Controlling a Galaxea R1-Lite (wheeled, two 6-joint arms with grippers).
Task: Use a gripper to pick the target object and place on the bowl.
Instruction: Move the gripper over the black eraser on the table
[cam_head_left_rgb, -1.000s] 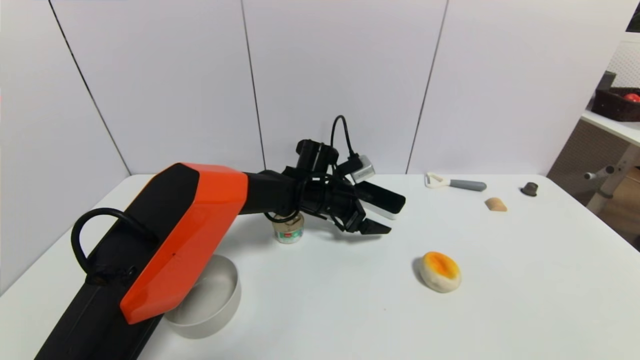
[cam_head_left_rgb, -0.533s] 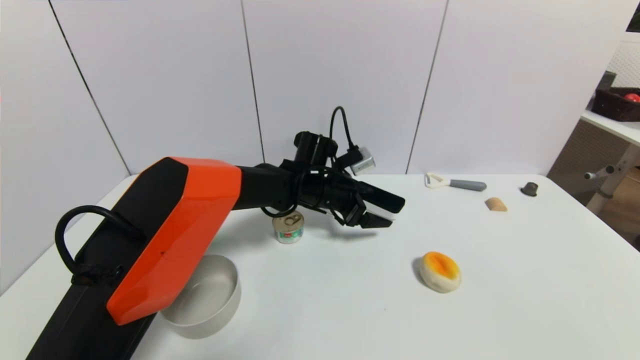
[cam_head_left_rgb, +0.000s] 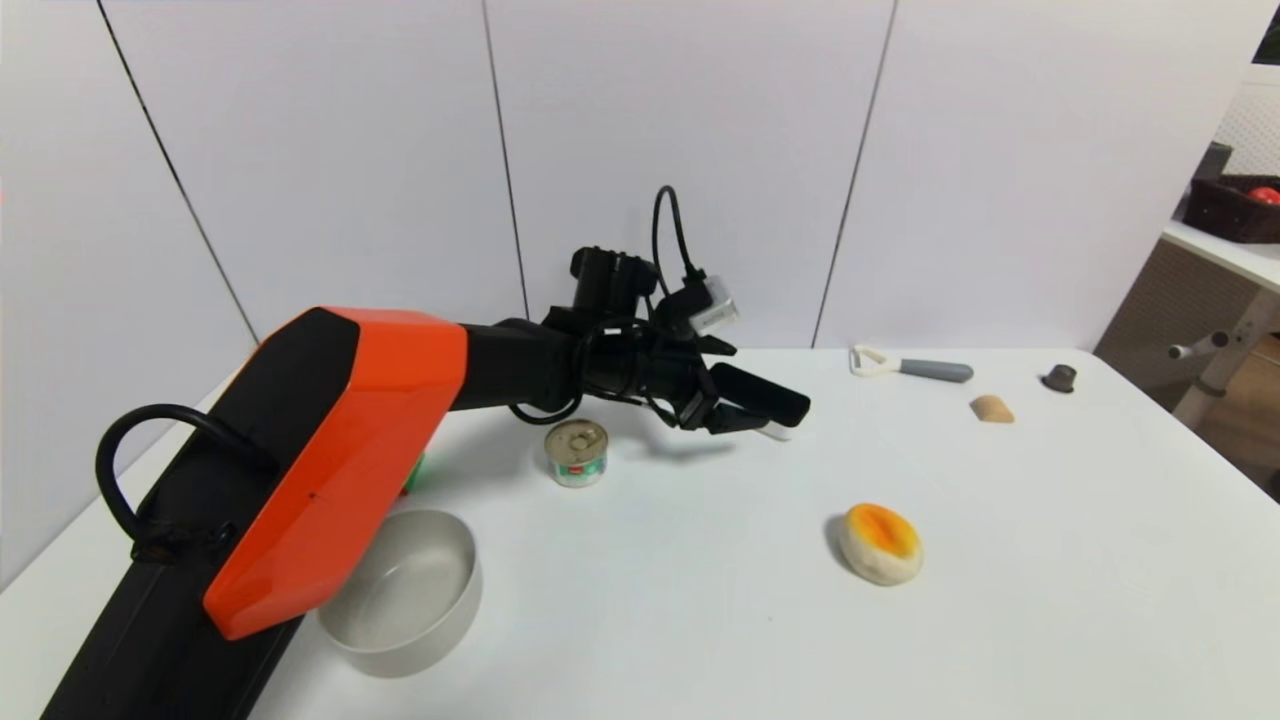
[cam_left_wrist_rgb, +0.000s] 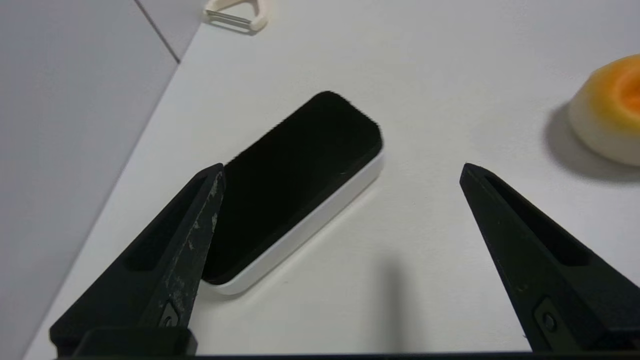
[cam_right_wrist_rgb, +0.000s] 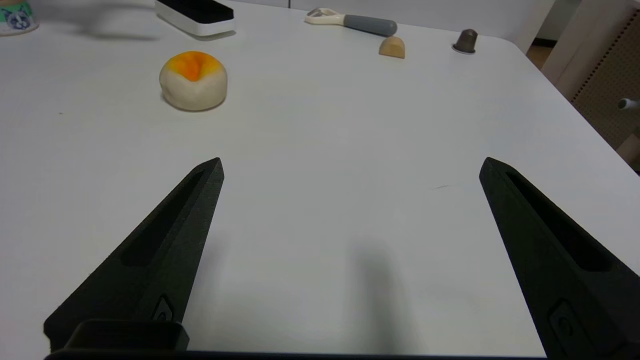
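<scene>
Target object (cam_left_wrist_rgb: 295, 185): flat black-topped, white-based block, lying flat at desk's 12 o'clock. Bowl (cam_head_left_rgb: 405, 595): round grey-beige, upright, at 8 o'clock.

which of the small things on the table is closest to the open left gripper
The black-topped block with the white base, lying flat just beyond the left gripper. The tin can, orange-topped bun and peeler sit farther off.

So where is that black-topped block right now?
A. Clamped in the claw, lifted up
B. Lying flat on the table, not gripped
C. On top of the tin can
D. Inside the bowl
B: in the left wrist view the block lies flat on the table, with the left gripper open above it, one finger over its edge and the other well clear; the bowl holds nothing.
</scene>
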